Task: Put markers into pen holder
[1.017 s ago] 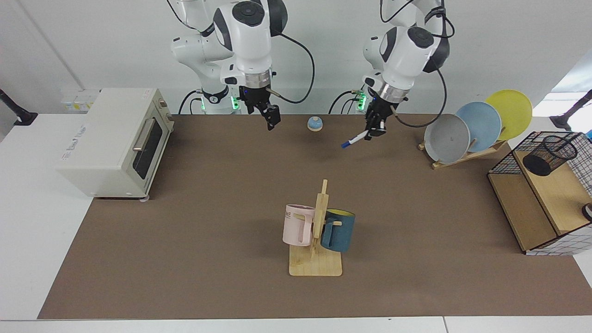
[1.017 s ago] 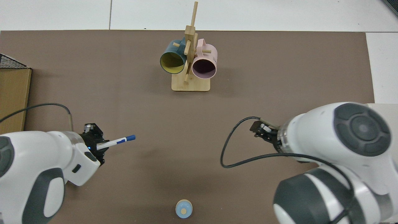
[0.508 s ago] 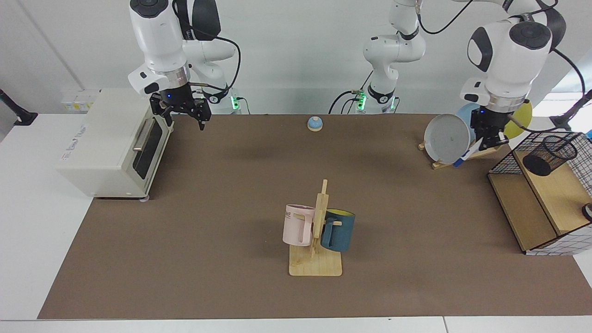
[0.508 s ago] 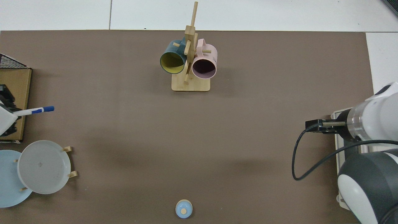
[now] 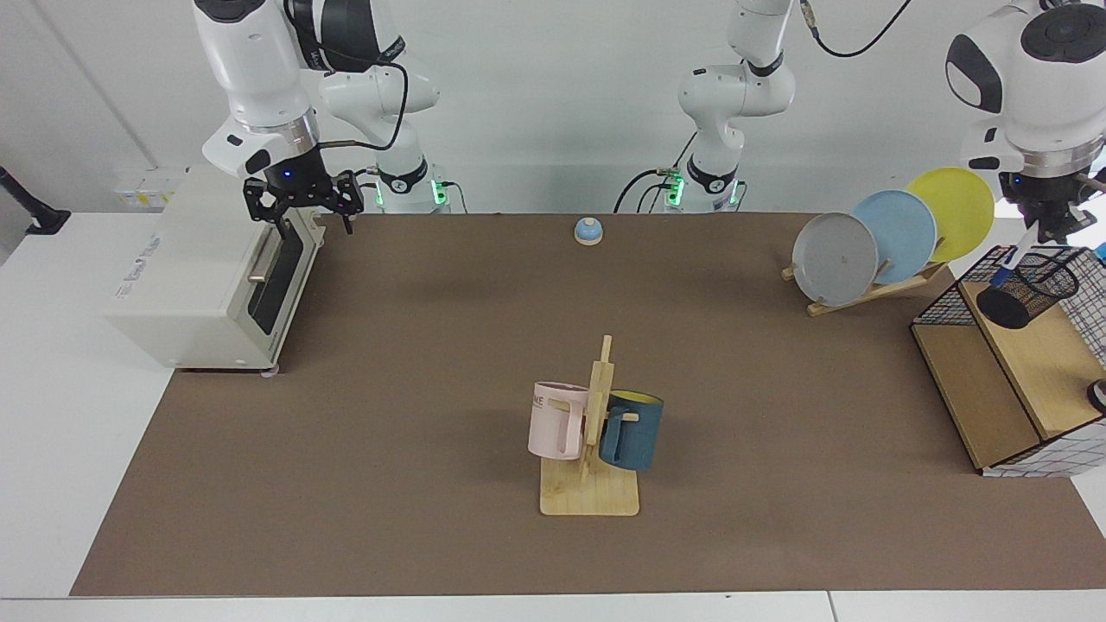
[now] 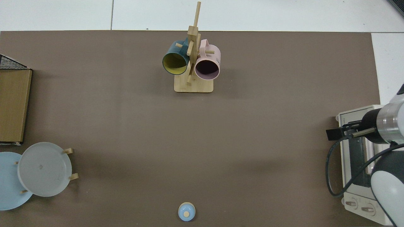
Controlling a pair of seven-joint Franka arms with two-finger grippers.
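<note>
The left gripper (image 5: 1048, 231) is clamped on the slim white marker with the blue cap (image 5: 1011, 261), holding it by its upper end so that it slants down and away from the fingers, blue tip lowest. That tip sits right at the rim of the small black wire-mesh pen holder (image 5: 1028, 289); from the facing view I cannot tell whether it has crossed the rim or is just beside it. The pen holder stands on the wooden shelf (image 5: 1037, 363) of the black wire-grid basket (image 5: 1090, 298) at the robot's left end of the table. The left arm rises straight above it, its white wrist and dark joint over the basket. In the top view this gripper, the marker and the pen holder all lie outside the picture.

The right gripper (image 5: 299, 204) has its 2 fingers spread wide with nothing between them. It hangs over the front top edge of the cream toaster oven (image 5: 199, 268), just above the door handle; the top view shows the same arm reaching over the oven (image 6: 358, 157).

Near the basket, a wooden rack (image 5: 873, 289) holds 3 plates on edge: grey (image 5: 834, 257), pale blue (image 5: 903, 229) and yellow (image 5: 955, 207). At the middle of the brown mat (image 5: 389, 432) a wooden mug tree (image 5: 592, 449) carries 1 pink mug (image 5: 553, 419) and 1 dark blue mug (image 5: 632, 432). A small blue dome on a wooden base (image 5: 587, 231) sits at the mat's far edge between the 2 arm bases.
</note>
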